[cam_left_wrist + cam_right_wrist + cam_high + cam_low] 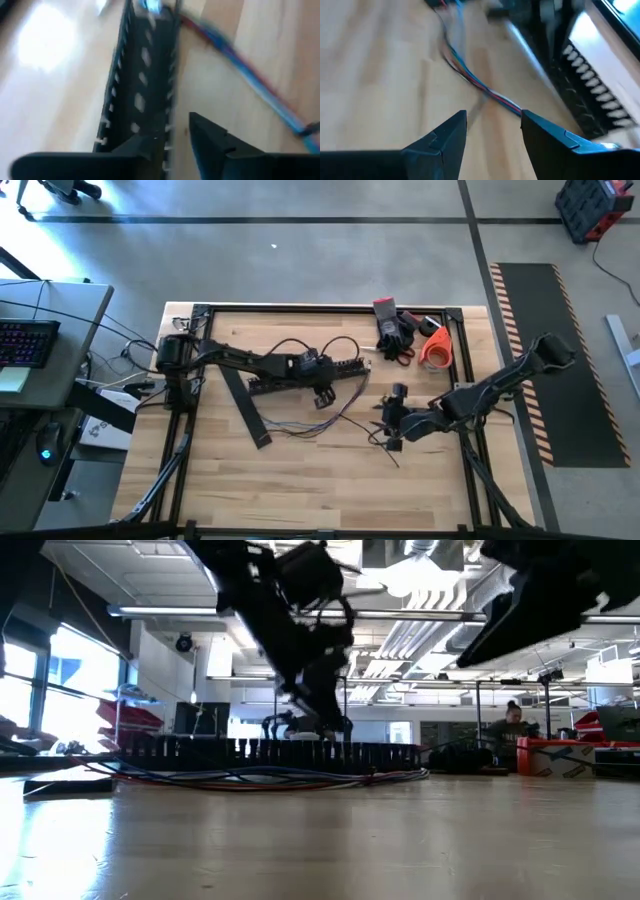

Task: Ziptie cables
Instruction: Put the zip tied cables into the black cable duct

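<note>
The cables (330,415), a loose bundle of thin coloured wires, lie slack on the wooden table. They run from the long black slotted bar (290,380) toward the table's near side. They also show in the left wrist view as cables (250,70) and in the right wrist view as cables (470,80). My left gripper (177,132) is open and slants down over the bar (145,75), near the bar's right end (325,392). My right gripper (494,120) is open with nothing between its fingers. It hovers right of the cables (385,425). My left gripper stands with one finger (145,150) over the slotted bar's edge (170,125) and the other finger beside the bar, coming at it slanting from above and the table's left. Whether either finger touches the bar, I cannot tell.
A second black bar (245,405) lies slantwise left of the cables. An orange tape roll (435,348) and red-handled tools (395,330) sit at the back right. A black frame (465,370) rims the table. A person (512,725) sits in the room beyond.
</note>
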`<move>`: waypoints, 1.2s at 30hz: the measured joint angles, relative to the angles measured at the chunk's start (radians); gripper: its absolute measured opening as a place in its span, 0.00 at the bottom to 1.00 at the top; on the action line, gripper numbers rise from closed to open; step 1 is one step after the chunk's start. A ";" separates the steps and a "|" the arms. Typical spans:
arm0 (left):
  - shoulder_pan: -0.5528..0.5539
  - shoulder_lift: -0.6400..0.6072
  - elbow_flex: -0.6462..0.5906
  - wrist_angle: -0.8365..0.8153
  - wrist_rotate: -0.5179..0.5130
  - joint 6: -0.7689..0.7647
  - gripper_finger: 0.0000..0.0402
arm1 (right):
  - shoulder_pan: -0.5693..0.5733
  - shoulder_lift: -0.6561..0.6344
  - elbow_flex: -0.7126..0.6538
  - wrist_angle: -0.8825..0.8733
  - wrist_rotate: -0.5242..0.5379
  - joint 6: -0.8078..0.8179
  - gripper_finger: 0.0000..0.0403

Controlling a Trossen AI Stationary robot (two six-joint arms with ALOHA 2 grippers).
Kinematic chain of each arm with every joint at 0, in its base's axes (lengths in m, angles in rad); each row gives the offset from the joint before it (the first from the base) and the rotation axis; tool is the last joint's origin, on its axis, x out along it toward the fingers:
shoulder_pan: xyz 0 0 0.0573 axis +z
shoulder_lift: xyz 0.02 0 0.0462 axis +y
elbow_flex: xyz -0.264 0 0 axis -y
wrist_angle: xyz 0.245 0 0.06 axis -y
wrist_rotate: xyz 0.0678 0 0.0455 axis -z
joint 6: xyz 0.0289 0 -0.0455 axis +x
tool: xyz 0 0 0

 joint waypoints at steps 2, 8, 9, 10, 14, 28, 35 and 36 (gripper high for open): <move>0.000 -0.036 0.008 -0.015 0.000 0.021 0.26 | -0.032 0.005 0.000 -0.042 0.001 -0.033 0.43; -0.047 -0.127 0.010 -0.032 0.002 0.007 0.33 | -0.254 0.007 0.000 -0.144 -0.144 -0.325 0.43; -0.060 -0.134 0.011 -0.033 0.014 0.000 0.33 | -0.310 0.008 0.000 -0.146 -0.203 -0.388 0.43; -0.076 -0.135 0.011 -0.040 0.038 -0.011 0.34 | -0.369 0.010 0.000 -0.143 -0.263 -0.456 0.43; -0.146 -0.115 0.008 -0.046 0.161 -0.073 0.34 | -0.586 0.056 0.000 -0.133 -0.453 -0.682 0.43; -0.248 -0.058 0.008 -0.132 -0.019 -0.146 0.34 | -0.806 0.321 0.032 0.005 -0.539 -0.976 0.43; -0.242 -0.054 0.008 -0.138 0.025 -0.154 0.34 | -0.824 0.362 0.122 -0.051 -0.595 -1.010 0.43; -0.242 -0.054 0.007 -0.143 0.026 -0.161 0.34 | -0.830 0.379 0.138 -0.078 -0.612 -0.999 0.43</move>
